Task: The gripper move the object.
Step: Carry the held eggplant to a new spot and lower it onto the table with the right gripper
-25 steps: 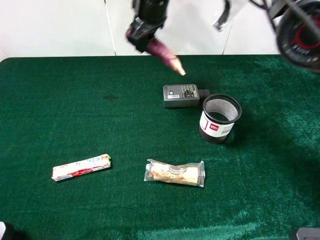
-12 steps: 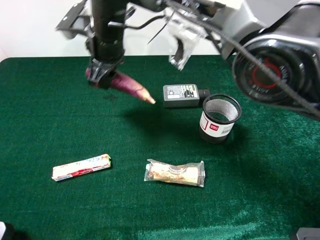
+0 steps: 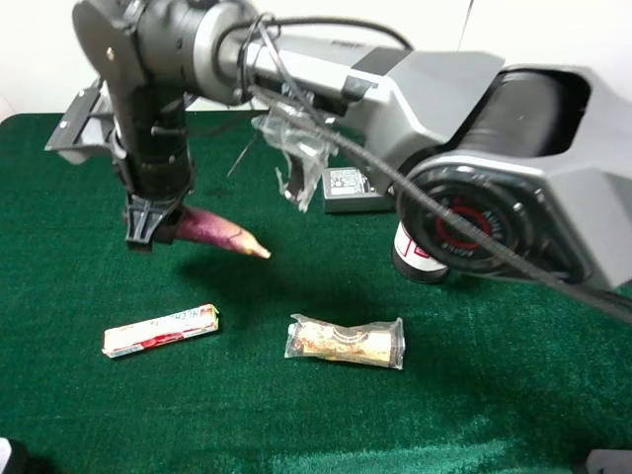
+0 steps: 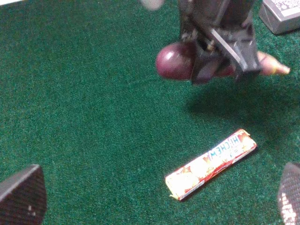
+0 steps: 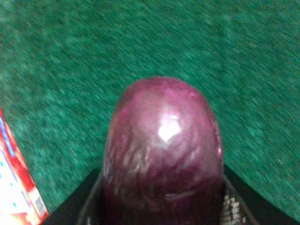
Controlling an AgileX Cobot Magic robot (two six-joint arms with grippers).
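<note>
The purple eggplant toy (image 3: 212,230) is held by its thick end in my right gripper (image 3: 153,222), which has reached across to the left half of the green cloth. The toy hangs a little above the cloth, cream tip pointing right, above the red-white candy bar (image 3: 160,330). The left wrist view shows the same grip: black jaws of the right gripper (image 4: 220,61) around the eggplant (image 4: 171,61). The right wrist view is filled by the eggplant (image 5: 164,140) between the jaws. My left gripper (image 4: 157,197) is open and empty, and only its fingertips (image 4: 21,197) show.
A clear-wrapped tan snack bar (image 3: 346,341) lies at front centre. A grey power adapter (image 3: 351,188) and a mesh cup (image 3: 415,259) stand mid-right, partly behind the right arm. The candy bar also shows in the left wrist view (image 4: 211,161) and the right wrist view (image 5: 14,183).
My right gripper has carried the eggplant from the table's far edge leftward and toward the front, and lower, to just above the candy bar. Nothing else moved.
</note>
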